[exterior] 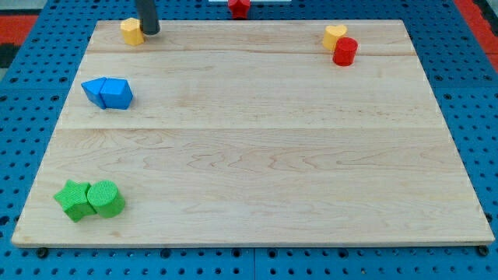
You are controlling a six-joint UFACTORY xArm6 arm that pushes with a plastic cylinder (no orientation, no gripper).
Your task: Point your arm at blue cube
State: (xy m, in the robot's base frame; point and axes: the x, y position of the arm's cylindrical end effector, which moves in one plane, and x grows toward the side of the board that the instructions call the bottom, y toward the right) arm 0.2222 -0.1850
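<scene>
A: 2 blue blocks touch near the wooden board's [257, 155] left edge: a blue cube [96, 90] and a blue wedge [117, 95]. My tip?

B: My tip [150, 32] sits at the board's top-left, touching a yellow block [132, 32], well apart from the blue cube. It carries no pincer.

My tip [149, 33] sits beside the top-left block [131, 32], above the mid-left pair [107, 93] and bottom-left pair [89, 199], opposite the top-right pair [341, 44].
</scene>
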